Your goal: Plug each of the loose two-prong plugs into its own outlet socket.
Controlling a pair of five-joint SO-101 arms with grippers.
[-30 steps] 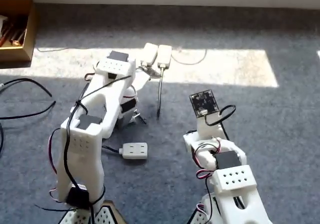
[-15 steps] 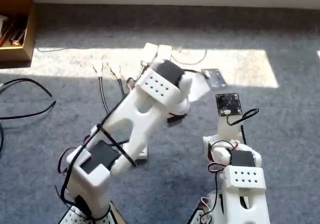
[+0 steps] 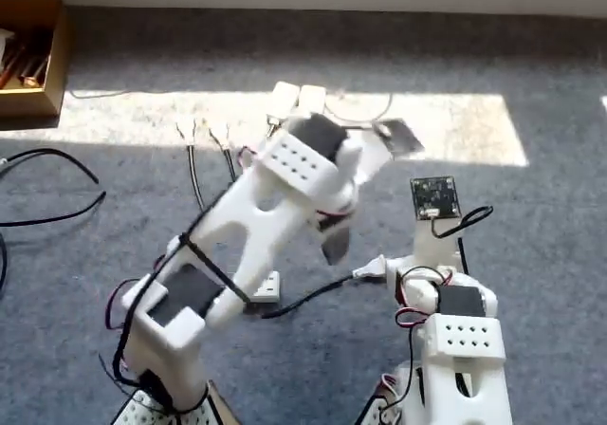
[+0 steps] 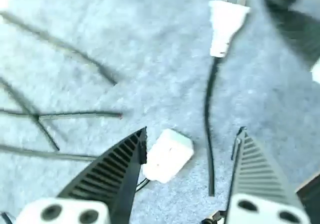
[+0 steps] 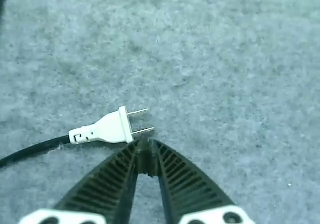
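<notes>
A white two-prong plug (image 3: 372, 270) on a black cord (image 3: 303, 299) lies on the grey carpet beside the right arm's gripper. In the right wrist view that plug (image 5: 107, 128) lies just ahead of my right gripper (image 5: 145, 148), which is shut and empty. My left gripper (image 4: 191, 134) hangs open above the carpet, over a white outlet block (image 4: 167, 155) and the cord (image 4: 207, 114), with the plug (image 4: 225, 19) farther off. From above, the left arm crosses the middle with its gripper (image 3: 365, 193) raised. It partly hides the outlet block (image 3: 267, 287). Two more white outlet blocks (image 3: 297, 100) lie in the sunlit strip.
Loose plugs with thin black cords (image 3: 194, 131) lie left of the sunlit outlet blocks. Black cables (image 3: 57, 188) curl over the carpet at the far left. A wooden box (image 3: 28, 60) stands at the back left corner, with a wall along the back.
The left arm has swung from the back left to the middle and risen. A plug on its black cord has come to lie beside the right arm, which has shifted slightly right.
</notes>
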